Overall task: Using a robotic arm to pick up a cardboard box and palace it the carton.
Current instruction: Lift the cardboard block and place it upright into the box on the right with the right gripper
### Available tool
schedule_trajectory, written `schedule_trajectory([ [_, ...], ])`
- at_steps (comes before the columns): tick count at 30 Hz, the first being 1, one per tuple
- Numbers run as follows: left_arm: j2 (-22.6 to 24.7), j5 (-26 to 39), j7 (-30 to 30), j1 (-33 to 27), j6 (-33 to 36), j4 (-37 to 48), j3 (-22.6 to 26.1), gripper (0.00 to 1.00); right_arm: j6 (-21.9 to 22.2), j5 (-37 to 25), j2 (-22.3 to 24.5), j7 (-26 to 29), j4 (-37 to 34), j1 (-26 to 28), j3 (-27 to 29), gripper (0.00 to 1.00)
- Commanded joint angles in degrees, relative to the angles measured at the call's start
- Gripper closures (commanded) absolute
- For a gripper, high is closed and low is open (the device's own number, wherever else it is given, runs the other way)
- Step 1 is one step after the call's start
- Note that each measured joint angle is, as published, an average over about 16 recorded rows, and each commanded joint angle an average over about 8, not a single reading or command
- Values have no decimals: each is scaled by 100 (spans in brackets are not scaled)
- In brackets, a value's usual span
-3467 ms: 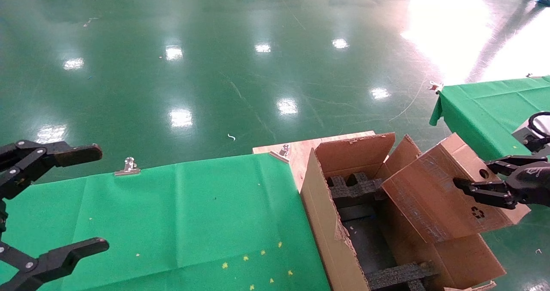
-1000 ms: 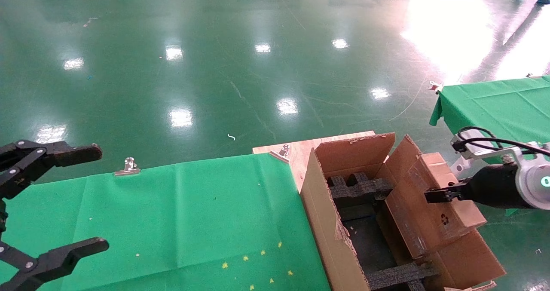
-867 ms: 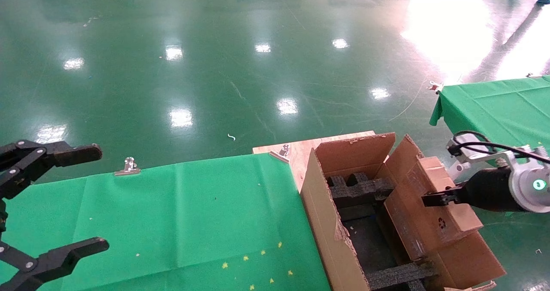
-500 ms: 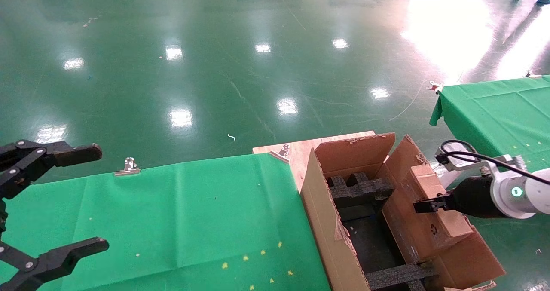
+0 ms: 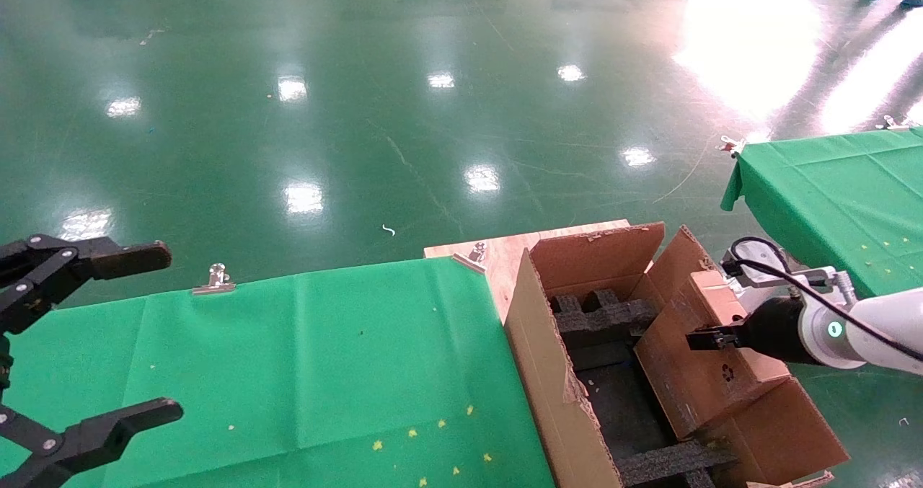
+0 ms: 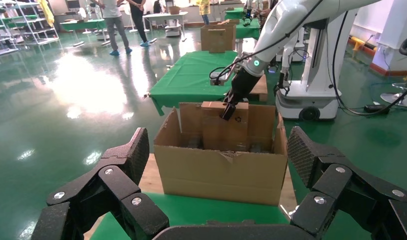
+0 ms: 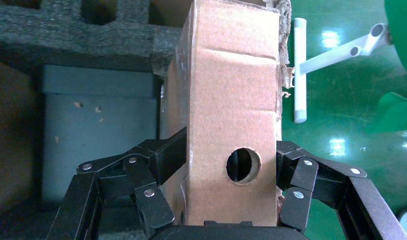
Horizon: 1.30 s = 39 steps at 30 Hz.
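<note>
I am in the placing step. The right tool [image 5: 703, 339] is clamped on the cardboard box [image 5: 710, 362], one finger on each of its two wide faces, and the box stands on its edge, partly down in the carton [image 5: 548, 373], against the carton's right wall. The robotic arm [image 5: 876, 326] reaches in from the right side.

I judge that the box is not yet at its place. The next move calls for lowering it straight down beside the black foam inserts [image 5: 602, 315], and opening the fingers only when the box rests on something. If it tilts, it can catch on the foam or on the ragged flap.

The right wrist view shows what the head view does not: the round hole [image 7: 243, 165] in the narrow face of the box between the two fingers [image 7: 156, 160], and the dark grey bottom [image 7: 99, 130] of the carton beside it. The left wrist view shows the carton from the other side, with the box standing up above its rim.

The left tool [image 5: 72, 344] is parked over the green desk [image 5: 303, 358], with its fingers wide apart.
</note>
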Motion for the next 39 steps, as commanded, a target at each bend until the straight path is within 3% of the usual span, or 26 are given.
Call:
schedule_trajectory([
  [1,0,0,0,0,0,0,0,0,95,-230,-28,214,6,-83,-29,100],
  [9,0,0,0,0,0,0,0,0,240,-762,-204,792,34,-373,-116,100],
  [35,-1,-1,1,0,-1,0,2,0,405,-1614,-700,1702,-43,-1088,-312,100],
  [36,-1,-1,1,0,-1,0,2,0,399,-1646,-715,1735,-46,-1106,-314,95],
  [39,-1,-2,1,0,-1,1,1,0,397,-1736,-760,1810,-54,-1154,-317,60],
])
